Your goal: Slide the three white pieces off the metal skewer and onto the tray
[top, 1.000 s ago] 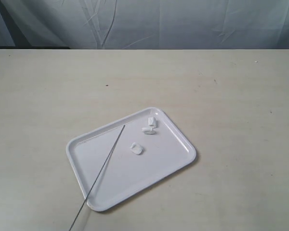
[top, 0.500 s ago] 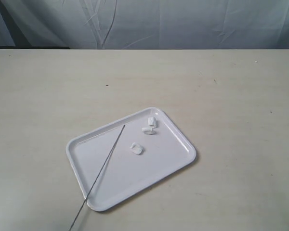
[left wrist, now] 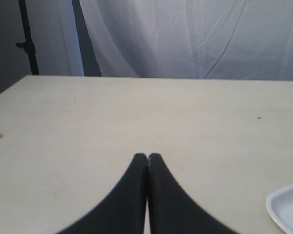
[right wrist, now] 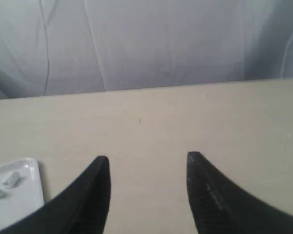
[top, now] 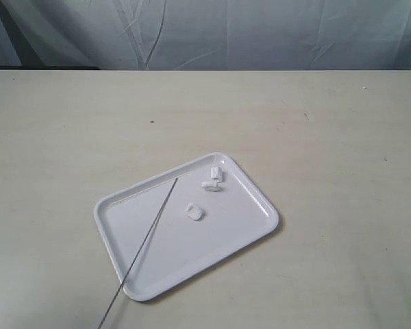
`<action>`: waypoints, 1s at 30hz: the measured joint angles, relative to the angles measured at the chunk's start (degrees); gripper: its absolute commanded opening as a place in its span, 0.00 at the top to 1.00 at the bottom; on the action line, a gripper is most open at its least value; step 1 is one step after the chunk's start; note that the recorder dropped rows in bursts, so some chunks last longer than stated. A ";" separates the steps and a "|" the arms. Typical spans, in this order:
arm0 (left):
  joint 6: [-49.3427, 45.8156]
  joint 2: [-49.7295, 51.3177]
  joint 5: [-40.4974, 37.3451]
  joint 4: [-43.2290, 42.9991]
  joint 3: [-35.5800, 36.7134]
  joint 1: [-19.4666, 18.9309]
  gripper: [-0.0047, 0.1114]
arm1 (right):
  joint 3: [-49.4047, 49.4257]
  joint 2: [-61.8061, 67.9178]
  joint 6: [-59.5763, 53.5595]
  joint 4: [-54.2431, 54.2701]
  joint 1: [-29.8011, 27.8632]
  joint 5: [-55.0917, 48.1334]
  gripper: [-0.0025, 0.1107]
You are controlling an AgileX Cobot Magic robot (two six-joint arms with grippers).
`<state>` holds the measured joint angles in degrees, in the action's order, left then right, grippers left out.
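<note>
The three white pieces [top: 212,186] are seen lying loose on the tray [top: 192,247]. Two are close together near its far right corner, and the third lies apart, nearer the middle. None is threaded on the skewer [top: 151,229], which is bare along all of its visible length.

The rod's long axis runs diagonally. Its tip is over the far left part of the tray, and the other end passes over the near rim and out of the exterior view at the lower left, on the left arm's side. All three pieces lie to the right of that line, clear of the rod.

The left claw [left wrist: 147,157] is pressed fully together over the bare surface [top: 329,123]. No rod can be made out between its tips, so it does not hold the skewer. The right claw [right wrist: 147,157] is part open and empty, with the tray's corner and two pieces off to one side of it.

The sliding is judged complete. Any coming move would turn on drawing the rod back along its own axis, away from the pieces, and the left arm is the nearer one for that.
</note>
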<state>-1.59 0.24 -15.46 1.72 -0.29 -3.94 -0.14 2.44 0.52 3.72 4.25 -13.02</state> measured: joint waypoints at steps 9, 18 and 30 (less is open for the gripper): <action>0.00 0.00 -3.98 0.72 0.00 0.00 0.96 | 0.00 -1.63 15.06 -12.53 0.00 -7.12 0.56; 0.00 0.00 -4.10 1.01 0.00 0.00 0.96 | 0.00 -1.74 11.87 -11.86 1.33 -7.39 0.56; 0.00 0.00 -4.10 1.01 0.00 0.00 0.96 | 0.00 -1.74 2.70 -10.47 2.01 -7.38 0.56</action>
<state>-1.59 0.24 -19.56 2.73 -0.29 -3.94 -0.14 0.69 3.22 -6.75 6.25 -20.41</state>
